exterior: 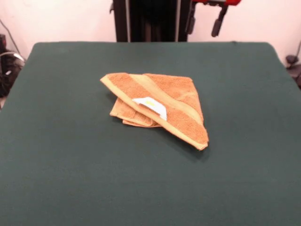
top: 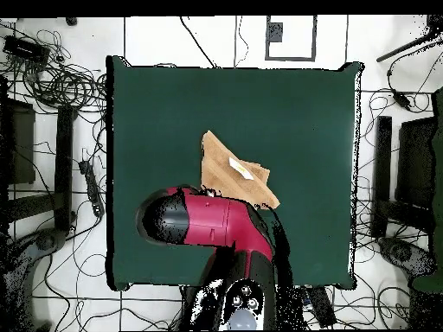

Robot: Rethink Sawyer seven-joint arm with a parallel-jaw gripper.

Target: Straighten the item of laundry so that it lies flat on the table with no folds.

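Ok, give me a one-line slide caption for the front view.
Folded orange-tan towel, white label up, mid green table; arm drawn back.

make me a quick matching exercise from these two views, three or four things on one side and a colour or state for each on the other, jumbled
Things:
1. towel
2. label
3. table
4. arm

Colour or state:
a. dark green, flat
b. red and black, reaching over the table's edge in the overhead view
c. orange-tan, folded over itself
d. white, lying on the towel's pale band

Pairs: 1-c, 2-d, 3-a, 4-b
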